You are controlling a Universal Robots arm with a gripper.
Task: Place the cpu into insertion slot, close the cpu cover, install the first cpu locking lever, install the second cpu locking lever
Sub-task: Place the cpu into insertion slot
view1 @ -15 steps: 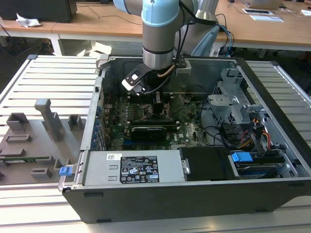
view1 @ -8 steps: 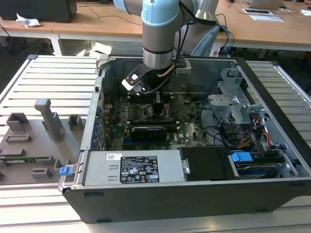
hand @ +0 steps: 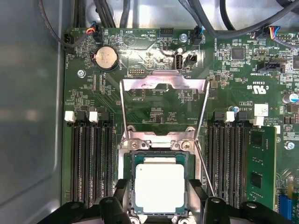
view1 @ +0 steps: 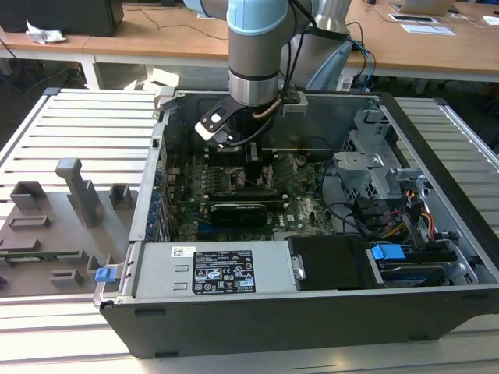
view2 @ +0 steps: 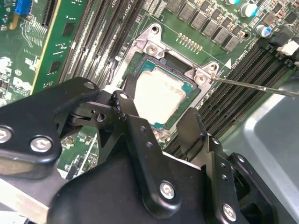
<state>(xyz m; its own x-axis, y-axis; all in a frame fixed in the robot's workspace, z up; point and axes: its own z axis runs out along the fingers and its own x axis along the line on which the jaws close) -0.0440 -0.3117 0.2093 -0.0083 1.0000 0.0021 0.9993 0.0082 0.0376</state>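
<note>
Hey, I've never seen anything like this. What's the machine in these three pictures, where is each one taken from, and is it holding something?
This is a robot arm reaching down into an open computer case that lies on a slatted table. The exterior view comes from a camera off the arm and takes in the whole scene; grey holders stand on the table at the exterior view's left. Both wrist views come from cameras riding on the arm, looking at the green circuit board. There the cpu, a pale square chip, sits in the insertion slot, and the cpu cover, a silvery frame, is swung open. The black claw hangs right over the cpu; whether it grips the chip I cannot tell.
</note>
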